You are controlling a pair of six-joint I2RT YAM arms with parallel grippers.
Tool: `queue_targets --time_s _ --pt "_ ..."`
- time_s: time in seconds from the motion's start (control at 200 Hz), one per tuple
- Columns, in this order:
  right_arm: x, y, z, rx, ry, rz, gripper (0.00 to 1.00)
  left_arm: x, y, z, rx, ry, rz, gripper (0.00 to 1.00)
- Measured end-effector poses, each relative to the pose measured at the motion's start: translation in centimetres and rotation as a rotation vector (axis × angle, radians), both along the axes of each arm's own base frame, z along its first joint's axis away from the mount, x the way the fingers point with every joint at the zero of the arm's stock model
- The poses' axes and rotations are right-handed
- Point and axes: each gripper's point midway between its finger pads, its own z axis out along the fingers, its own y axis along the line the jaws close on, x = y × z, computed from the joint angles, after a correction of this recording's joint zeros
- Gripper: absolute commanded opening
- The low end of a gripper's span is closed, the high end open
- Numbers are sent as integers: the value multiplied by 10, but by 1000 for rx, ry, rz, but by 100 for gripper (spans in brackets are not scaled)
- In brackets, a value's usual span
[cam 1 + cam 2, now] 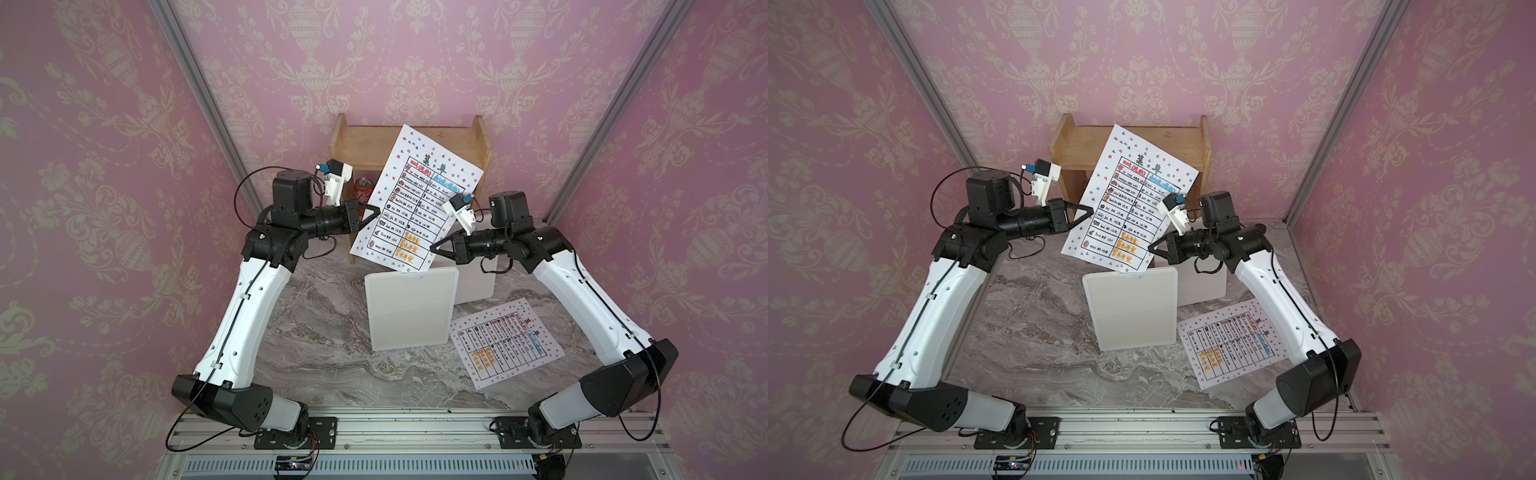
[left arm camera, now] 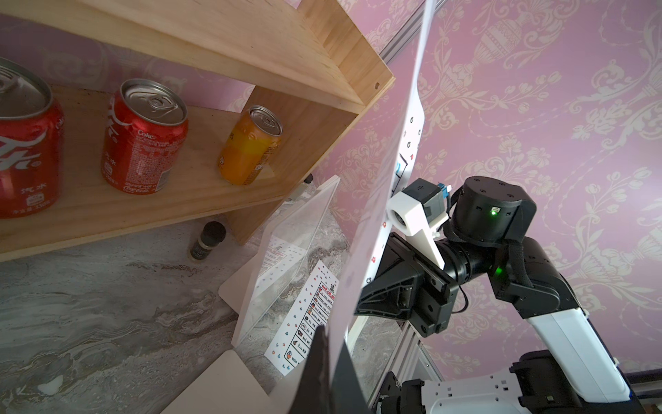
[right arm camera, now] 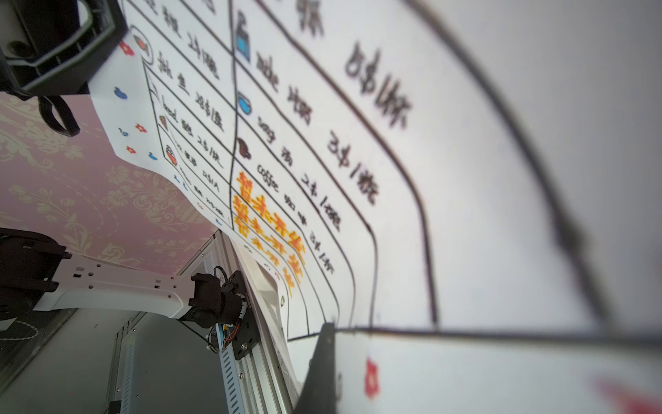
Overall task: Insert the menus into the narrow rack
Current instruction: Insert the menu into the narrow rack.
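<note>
Menu (image 1: 415, 195) in left claw (image 1: 376, 209) — right claw (image 1: 434, 248)

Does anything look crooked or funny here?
Yes. The menu held between the left hand and right hand hangs crooked and bowed in front of the rack, its low corner near the white board's top edge. The second menu lies slanted on the table.

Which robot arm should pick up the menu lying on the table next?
Probably the right. The flat menu lies beside the right arm, far from the left fingers. But left and right fingers both pinch the raised menu now.
</note>
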Motion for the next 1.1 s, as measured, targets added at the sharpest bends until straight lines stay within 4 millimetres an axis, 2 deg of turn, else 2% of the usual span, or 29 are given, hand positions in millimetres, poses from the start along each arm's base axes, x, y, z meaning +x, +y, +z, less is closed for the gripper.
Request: queue_targets --time_s 0.465,1.101 --pt "-5 -5 4 12 -16 5 0 -3 -1 1 -1 8 -8 0" --pt "-14 -10 1 -5 -46 20 0 -10 -5 -5 -3 23 -39 0"
